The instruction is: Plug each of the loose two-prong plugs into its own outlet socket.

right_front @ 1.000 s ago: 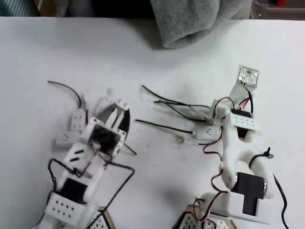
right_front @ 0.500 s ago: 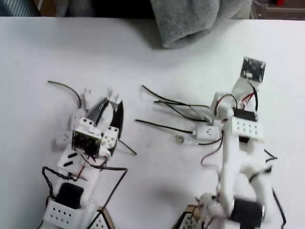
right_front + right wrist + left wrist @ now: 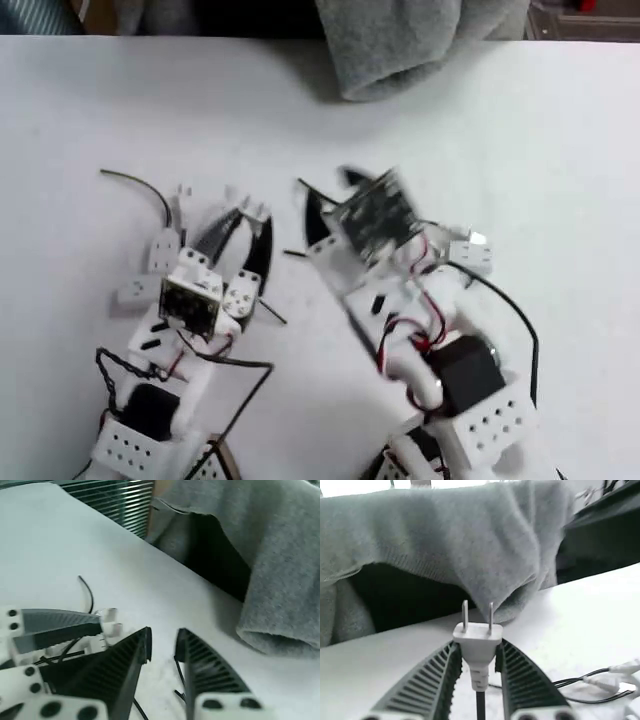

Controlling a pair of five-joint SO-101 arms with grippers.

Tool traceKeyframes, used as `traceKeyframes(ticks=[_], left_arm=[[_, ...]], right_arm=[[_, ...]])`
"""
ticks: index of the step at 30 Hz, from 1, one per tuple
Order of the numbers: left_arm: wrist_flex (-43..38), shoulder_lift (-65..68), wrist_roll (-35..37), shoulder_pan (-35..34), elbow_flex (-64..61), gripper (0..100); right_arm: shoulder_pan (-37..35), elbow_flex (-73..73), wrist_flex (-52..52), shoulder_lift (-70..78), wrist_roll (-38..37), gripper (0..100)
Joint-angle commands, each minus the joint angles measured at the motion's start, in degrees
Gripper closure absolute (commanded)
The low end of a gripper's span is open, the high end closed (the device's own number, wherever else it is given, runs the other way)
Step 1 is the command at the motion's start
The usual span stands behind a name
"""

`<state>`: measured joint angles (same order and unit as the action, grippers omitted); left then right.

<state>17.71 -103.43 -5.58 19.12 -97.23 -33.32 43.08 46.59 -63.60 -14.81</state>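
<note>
Outlet sockets (image 3: 163, 250), two white blocks, lie at the left of the table (image 3: 80, 120) in the high view. The nearer one is partly covered by the left arm. A thin black cord (image 3: 135, 183) curves in toward them. A small white piece (image 3: 183, 191) sits at its far end, too small to tell whether it is a plug.

Just right of the sockets, the left gripper (image 3: 477, 649) is clamped on a white two-prong plug (image 3: 476, 636). Its ribbed fingers (image 3: 437, 677) press the plug's body from both sides. The prongs stand free and upright, pointing toward the grey cloth (image 3: 445, 540) that hangs over the table's far edge. The plug's cord drops between the fingers and is cut off by the frame. The plug is above the table surface, apart from either socket.

Near the table's middle, the right arm is smeared in the high view and covers most of the black cords (image 3: 300, 186) beneath it. The right gripper (image 3: 162, 645) has its fingers parted with nothing between them, above table with thin black cords on it. The left arm's finger (image 3: 55, 625) shows beside it.

Farther right, another white outlet block (image 3: 470, 250) peeks out past the arm, and its face is hard to make out.
</note>
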Motion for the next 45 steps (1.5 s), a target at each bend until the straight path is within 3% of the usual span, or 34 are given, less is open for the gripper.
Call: traceKeyframes(ticks=[1,10,15,19,32,45], left_arm=[[-2.0,-1.0,0.3,3.6,0.3,98],[-4.3,-1.0,0.2,11.2,0.5,98],[-4.5,-1.0,0.2,11.3,0.7,98],[-4.5,-1.0,0.2,11.2,0.8,98],[-4.0,-1.0,0.2,11.0,1.9,98],[-4.2,-1.0,0.1,9.9,1.6,98]], right_arm=[[-5.9,-1.4,1.9,-1.5,-3.0,96.1],[-6.5,1.1,0.7,-1.5,-3.1,98.0],[-6.0,6.9,-6.5,-1.5,-3.2,98.0],[-5.8,8.5,-8.4,-1.2,-8.6,98.0],[6.6,14.3,-16.9,-0.8,-9.7,98.1],[10.2,13.2,-16.9,-1.7,-9.7,98.1]])
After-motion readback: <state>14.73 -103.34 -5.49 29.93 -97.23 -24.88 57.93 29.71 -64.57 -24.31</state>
